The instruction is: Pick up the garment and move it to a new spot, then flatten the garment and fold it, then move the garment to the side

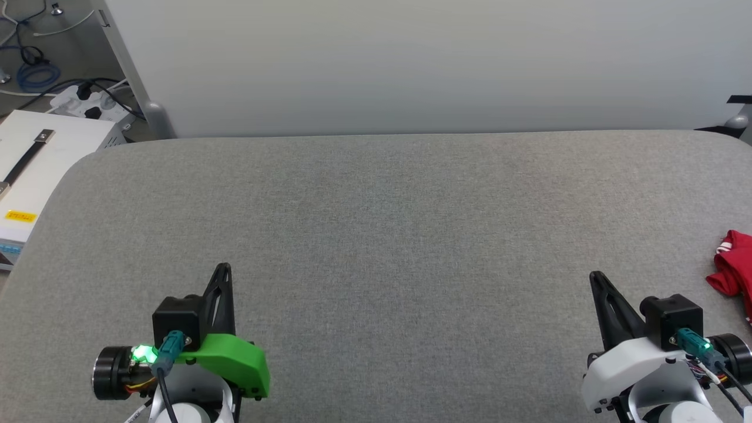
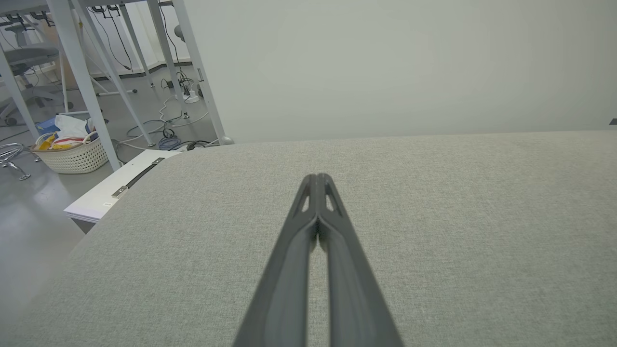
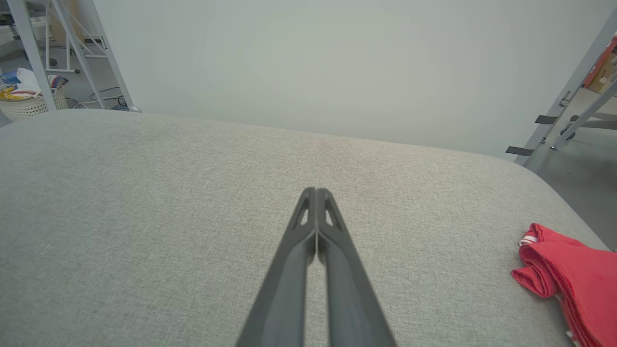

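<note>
Red soft garment, one in all, with a strip of red-and-white striped trim showing at its far end, lies crumpled in a heap at the right edge of the padded grey woven-fabric surface. Part of it runs off the right side of the head view, so you cannot see its whole outline. Nothing touches it.

Nearest to it is your right gripper, a white-bodied wrist with two long dark fingers, left of the heap and clearly apart from it. Its jaws are pressed fully together, tip against tip, with nothing between them. Your left gripper, the one under a bright green plastic cover, sits well over to the left along the near edge. Its two dark fingers are likewise closed flat on each other and hold nothing. Both grippers point toward the far side.

That one surface, rounded at its corners, spreads under all of this. One plain pale panel stands upright along its far edge. Past the far left corner you can see one flat white box with a black strap and one white power strip among cables on the floor. The left wrist view adds one white woven basket holding crumpled items.
</note>
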